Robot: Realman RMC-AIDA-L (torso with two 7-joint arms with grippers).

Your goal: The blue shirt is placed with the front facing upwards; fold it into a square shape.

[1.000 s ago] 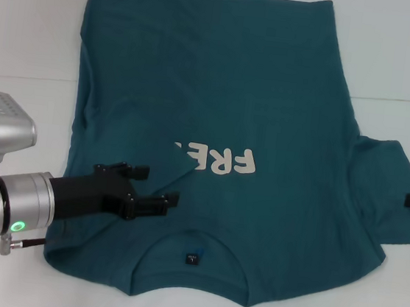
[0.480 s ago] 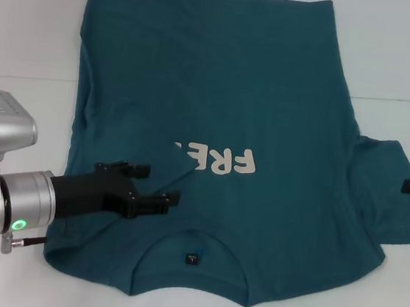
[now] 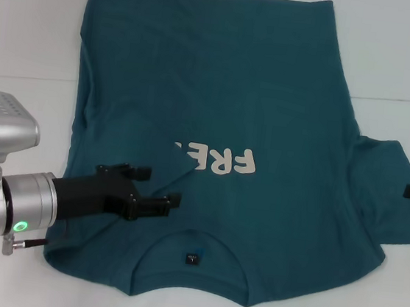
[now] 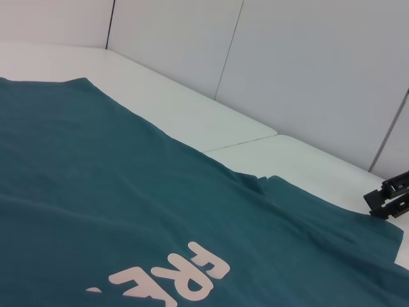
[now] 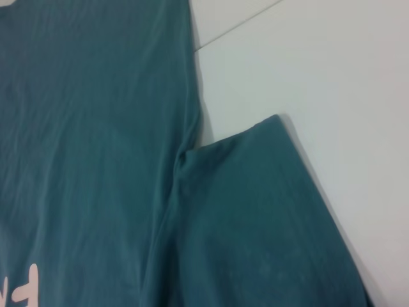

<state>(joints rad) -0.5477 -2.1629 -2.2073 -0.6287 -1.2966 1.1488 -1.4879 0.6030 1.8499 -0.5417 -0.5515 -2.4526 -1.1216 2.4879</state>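
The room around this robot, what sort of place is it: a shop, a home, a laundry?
Probably a lab or test booth, not a home. A blue shirt lies spread on a plain white table, bare pale wall panels stand behind it, and the left gripper hovers over the cloth.

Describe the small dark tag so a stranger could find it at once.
Find the blue shirt spread across the white table. Follow it to the curved collar at its near edge. The tag is the dark square inside that curve, below the cream print.
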